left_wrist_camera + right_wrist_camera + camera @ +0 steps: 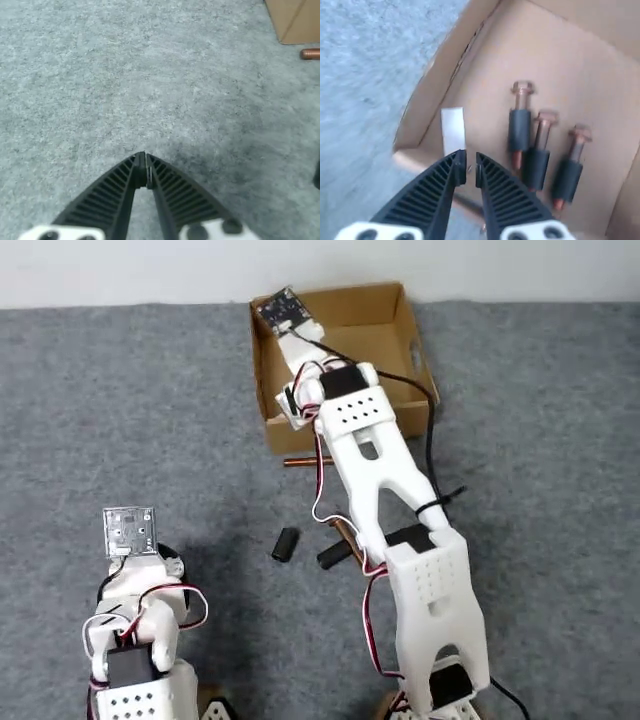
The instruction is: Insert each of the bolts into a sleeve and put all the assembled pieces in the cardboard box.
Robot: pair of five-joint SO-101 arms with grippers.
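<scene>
Lying in the cardboard box (590, 55), coppery bolts (522, 89) wear black sleeves (519, 131).

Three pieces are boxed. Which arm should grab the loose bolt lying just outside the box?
Right. The right gripper hangs over the cardboard box wall, next to the bolt; the left gripper sits farther off.

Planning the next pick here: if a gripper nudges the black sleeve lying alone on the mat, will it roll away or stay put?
The sleeve is a short cylinder lying on its side, so a sideways push would probably roll it. The mat looks fuzzy, which should stop it soon. It looks small, so likely light.
</scene>
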